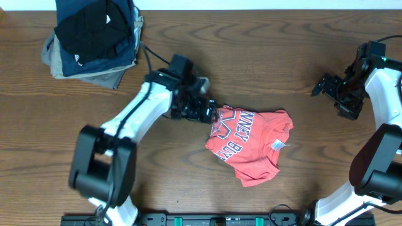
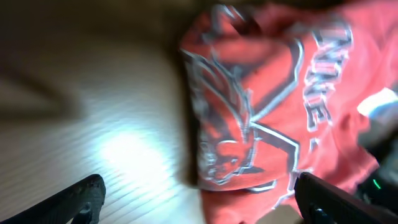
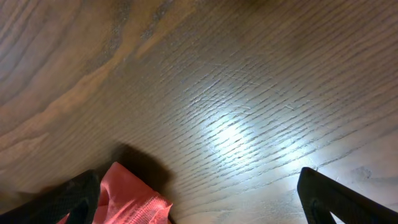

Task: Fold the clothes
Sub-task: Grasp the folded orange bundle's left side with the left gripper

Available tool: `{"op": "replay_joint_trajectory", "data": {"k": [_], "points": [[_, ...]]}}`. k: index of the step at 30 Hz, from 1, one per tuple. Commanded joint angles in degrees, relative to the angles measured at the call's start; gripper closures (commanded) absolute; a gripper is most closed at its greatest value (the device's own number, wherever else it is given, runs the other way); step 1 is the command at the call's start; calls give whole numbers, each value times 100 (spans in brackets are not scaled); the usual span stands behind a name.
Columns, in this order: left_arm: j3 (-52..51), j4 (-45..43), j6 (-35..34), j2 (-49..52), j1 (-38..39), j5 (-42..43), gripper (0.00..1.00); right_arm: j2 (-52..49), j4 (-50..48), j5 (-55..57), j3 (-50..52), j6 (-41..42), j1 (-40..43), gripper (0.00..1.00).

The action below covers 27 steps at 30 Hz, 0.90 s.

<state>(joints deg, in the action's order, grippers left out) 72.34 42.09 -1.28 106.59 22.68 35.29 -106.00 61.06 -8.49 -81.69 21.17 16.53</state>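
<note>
Gaping left gripper (image 1: 207,112) at T-shirt (image 1: 251,147) edge

Folded dark garment stack (image 1: 94,37) on wooden table (image 1: 251,63), far-left corner.

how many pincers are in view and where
2. The left pincer hangs open at the left edge of the crumpled salmon-red cotton T-shirt. The right pincer hangs open over the brown wooden table, far right of the shirt. None seems hidden.

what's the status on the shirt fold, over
Left gripper open at left edge of T-shirt, holding nothing. Right gripper open, well off to the right. T-shirt bunched mid-table, not folded. Garment stack in far corner, not in the way.
</note>
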Motion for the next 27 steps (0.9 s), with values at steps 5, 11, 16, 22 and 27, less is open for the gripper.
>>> {"op": "replay_joint_trajectory", "data": {"k": [5, 11, 16, 22, 27], "points": [[-87, 28, 621, 811, 157, 973, 2, 55, 2, 15, -74, -87, -4, 1], [-87, -83, 619, 1113, 223, 1049, 2, 55, 4, 15, -74, -87, -4, 1], [-87, -455, 614, 1117, 361, 1364, 3, 55, 4, 15, -74, -87, -4, 1], [-87, -728, 595, 1117, 579, 1353, 32, 55, 4, 15, -74, -87, -4, 1], [-85, -763, 188, 1110, 544, 815, 73, 55, 2, 15, -74, -87, -4, 1]]}}
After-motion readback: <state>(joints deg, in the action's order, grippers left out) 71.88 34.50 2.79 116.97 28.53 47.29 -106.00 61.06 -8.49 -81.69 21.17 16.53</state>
